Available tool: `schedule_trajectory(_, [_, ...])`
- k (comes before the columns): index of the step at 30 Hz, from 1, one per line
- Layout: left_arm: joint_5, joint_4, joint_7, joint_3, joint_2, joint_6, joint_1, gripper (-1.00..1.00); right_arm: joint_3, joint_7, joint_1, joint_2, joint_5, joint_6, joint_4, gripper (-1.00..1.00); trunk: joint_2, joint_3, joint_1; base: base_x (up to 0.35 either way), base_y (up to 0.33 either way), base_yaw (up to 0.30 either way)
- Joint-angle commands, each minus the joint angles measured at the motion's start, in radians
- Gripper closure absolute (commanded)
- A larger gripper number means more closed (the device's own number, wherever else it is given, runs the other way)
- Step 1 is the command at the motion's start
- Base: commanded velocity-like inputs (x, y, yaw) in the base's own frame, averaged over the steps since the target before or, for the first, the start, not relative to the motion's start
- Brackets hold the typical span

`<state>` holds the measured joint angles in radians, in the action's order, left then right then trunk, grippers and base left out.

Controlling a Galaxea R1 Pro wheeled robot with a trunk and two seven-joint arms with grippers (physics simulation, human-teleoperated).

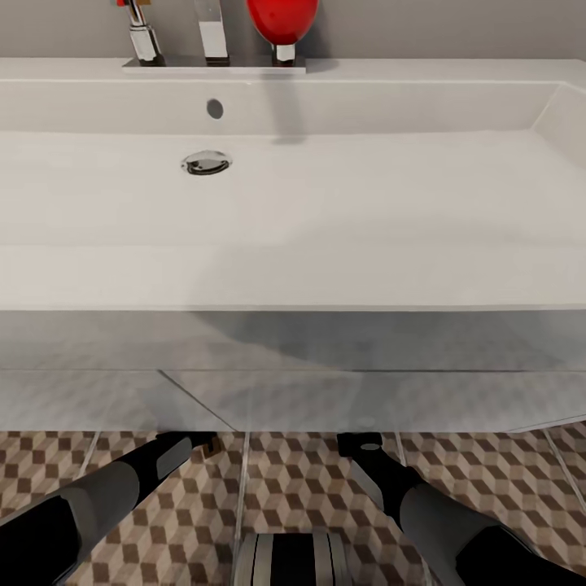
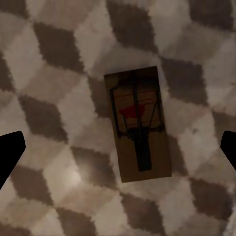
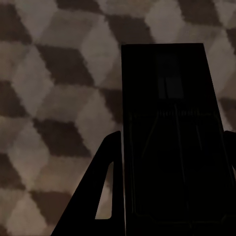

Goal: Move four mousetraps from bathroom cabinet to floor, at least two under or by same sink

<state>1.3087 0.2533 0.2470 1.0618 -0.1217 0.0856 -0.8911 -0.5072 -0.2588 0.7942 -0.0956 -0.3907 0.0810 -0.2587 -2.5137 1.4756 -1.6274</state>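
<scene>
Glossy white sink (image 1: 325, 212), chrome tap (image 1: 213, 31), wooden mousetrap (image 2: 138, 125).

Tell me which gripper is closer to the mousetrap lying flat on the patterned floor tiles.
Left. The left gripper hangs open right above that mousetrap, fingertips either side, not touching. The right gripper is shut on a second mousetrap, off to the side.

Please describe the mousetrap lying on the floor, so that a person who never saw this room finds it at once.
Start at the wide white sink; below it lies the cube-patterned floor. The mousetrap lies flat there, between the left gripper fingertips. It is a small brown wooden plate with wire parts and a red patch.
</scene>
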Motion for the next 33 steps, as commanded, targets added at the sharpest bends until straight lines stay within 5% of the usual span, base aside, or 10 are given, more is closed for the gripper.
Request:
schedule_trajectory(1, [0.000, 0.004, 0.009, 0.005, -0.001, 0.006, -0.008, -1.00, -0.008, -0.005, 0.000, 0.001, -0.005, 0.006, -0.002, 1.00, 0.000, 0.002, 0.000, 0.000, 0.000, 0.000])
schedule_trajectory(33, [0.000, 0.004, 0.009, 0.005, -0.001, 0.006, -0.008, -1.00, -0.008, -0.005, 0.000, 0.002, -0.004, 0.003, -0.010, 1.00, 0.000, 0.036, 0.000, 0.000, 0.000, 0.000])
